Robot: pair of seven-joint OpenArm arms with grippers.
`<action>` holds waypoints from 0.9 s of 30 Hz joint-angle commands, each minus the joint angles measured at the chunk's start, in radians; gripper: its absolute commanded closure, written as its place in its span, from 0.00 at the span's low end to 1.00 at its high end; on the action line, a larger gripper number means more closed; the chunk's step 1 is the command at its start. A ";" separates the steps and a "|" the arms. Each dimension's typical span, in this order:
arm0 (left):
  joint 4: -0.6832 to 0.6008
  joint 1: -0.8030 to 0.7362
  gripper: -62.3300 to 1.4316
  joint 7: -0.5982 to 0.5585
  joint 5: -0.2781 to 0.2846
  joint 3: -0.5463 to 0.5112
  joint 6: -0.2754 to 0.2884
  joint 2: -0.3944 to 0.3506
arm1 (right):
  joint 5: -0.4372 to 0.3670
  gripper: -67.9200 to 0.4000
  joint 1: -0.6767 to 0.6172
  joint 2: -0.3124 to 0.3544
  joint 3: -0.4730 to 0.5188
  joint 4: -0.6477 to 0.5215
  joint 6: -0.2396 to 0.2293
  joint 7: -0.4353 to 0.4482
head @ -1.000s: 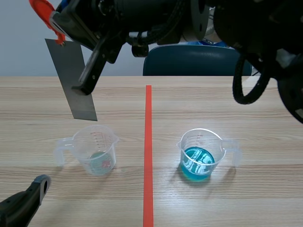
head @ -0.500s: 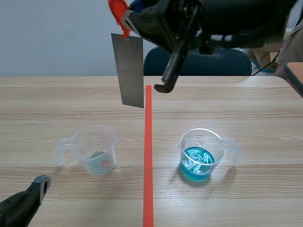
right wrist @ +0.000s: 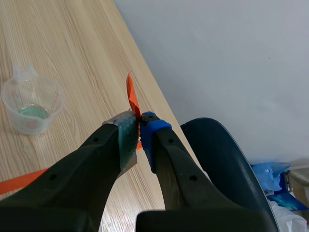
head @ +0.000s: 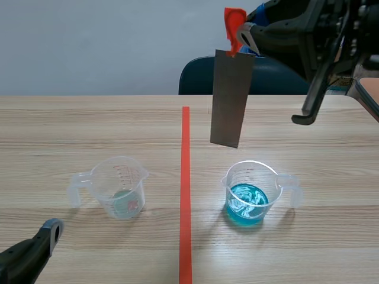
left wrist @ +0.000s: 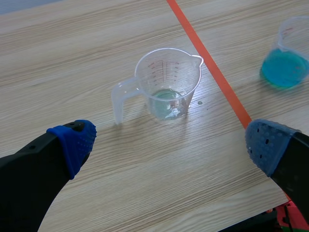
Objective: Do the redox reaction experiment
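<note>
The grey metal strip hangs upright at 11 o'clock above the blue-solution cup. The right hand pinches its orange-tabbed top. It looks thin, stiff, light and probably slick, so the top edge suits gripping. The left hand gapes empty over the desk.

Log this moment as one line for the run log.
right gripper: shut on metal strip, upright in air near blue-liquid cup | left gripper: open, low, near-empty cup ahead | strip not yet dipped

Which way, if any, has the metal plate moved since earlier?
Yes. The metal plate, in the right gripper, crossed the tape line, away from the pale-liquid cup toward the blue-liquid cup.
</note>
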State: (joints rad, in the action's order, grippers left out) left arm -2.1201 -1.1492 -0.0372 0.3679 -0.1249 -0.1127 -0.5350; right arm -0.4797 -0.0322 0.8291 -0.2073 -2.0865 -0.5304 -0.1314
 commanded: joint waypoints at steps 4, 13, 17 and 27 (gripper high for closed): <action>-0.009 0.003 0.00 -0.017 0.006 -0.001 -0.002 0.000 | -0.008 0.98 -0.065 0.008 0.092 -0.015 -0.027 0.024; -0.009 0.003 0.00 -0.017 0.006 -0.001 -0.002 0.000 | -0.008 0.98 -0.195 0.008 0.238 -0.015 -0.097 0.060; -0.009 0.003 0.00 -0.017 0.006 -0.001 -0.002 0.000 | -0.007 0.98 -0.242 0.008 0.268 -0.016 -0.108 0.075; -0.009 0.003 0.00 -0.017 0.006 -0.001 -0.002 0.000 | -0.002 0.98 -0.290 0.008 0.278 -0.016 -0.137 0.080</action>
State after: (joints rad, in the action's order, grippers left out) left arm -2.1201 -1.1496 -0.0372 0.3679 -0.1249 -0.1127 -0.5350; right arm -0.4759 -0.3332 0.8280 0.0628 -2.0865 -0.6735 -0.0681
